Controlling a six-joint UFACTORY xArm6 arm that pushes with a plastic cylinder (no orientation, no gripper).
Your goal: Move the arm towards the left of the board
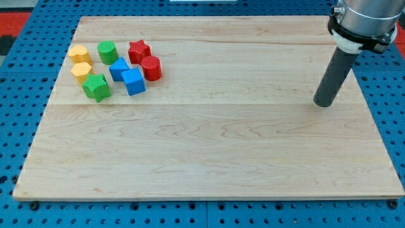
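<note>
My tip [323, 103] rests on the wooden board [209, 152] near the view's right edge, far from all blocks. The blocks cluster at the view's upper left: a yellow heart-like block [79, 54], a yellow hexagon block [81, 70], a green cylinder-like block [107, 51], a green star block [96, 87], a red star block [138, 50], a red cylinder [151, 68], a blue block [119, 68] and a blue cube [133, 82]. The two blue blocks touch each other.
The board lies on a blue perforated table [19, 95]. The arm's grey body [364, 19] enters from the view's top right corner.
</note>
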